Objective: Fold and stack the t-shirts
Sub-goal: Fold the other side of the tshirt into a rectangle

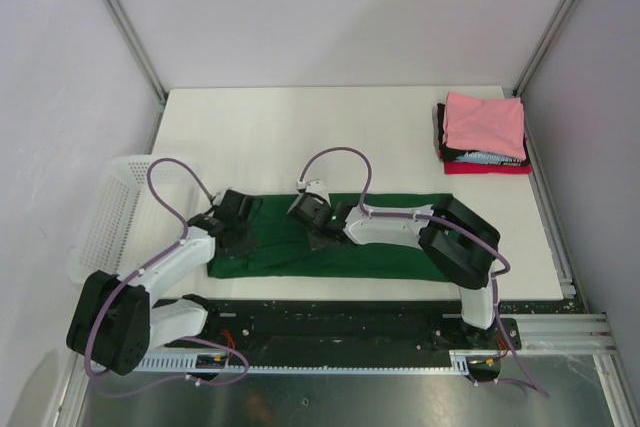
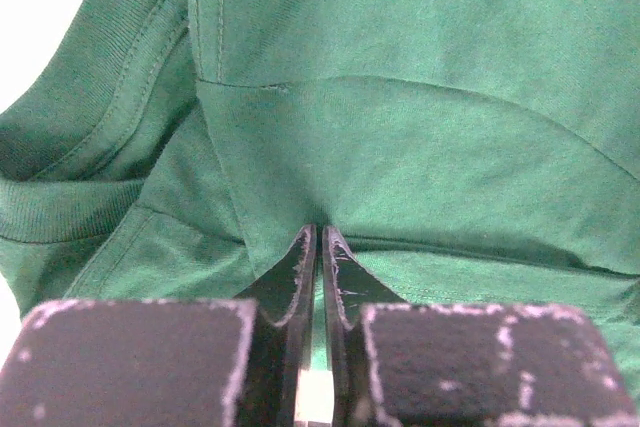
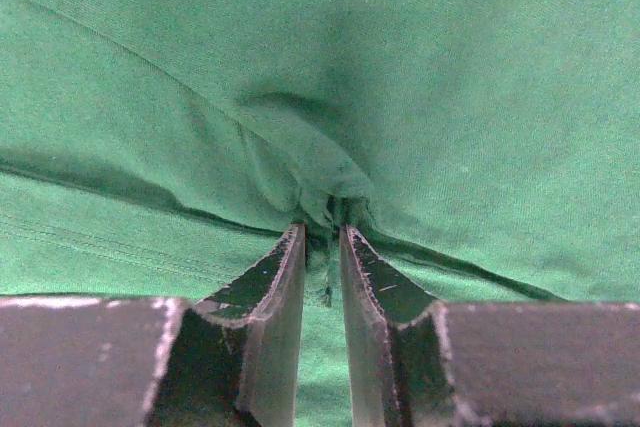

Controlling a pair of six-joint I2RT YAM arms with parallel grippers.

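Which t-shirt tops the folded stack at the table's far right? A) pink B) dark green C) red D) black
A: the pink t-shirt lies uppermost, with the black t-shirt and the red t-shirt beneath it.

From my station the white table [image 1: 300, 127] carries three things. The green t-shirt [image 1: 380, 259] lies flat along the near edge, a long band running left to right. In the far right corner sits the stack of folded t-shirts [image 1: 483, 132] — pink on top, black and red beneath. The white mesh basket [image 1: 105, 217] rests at the left edge.
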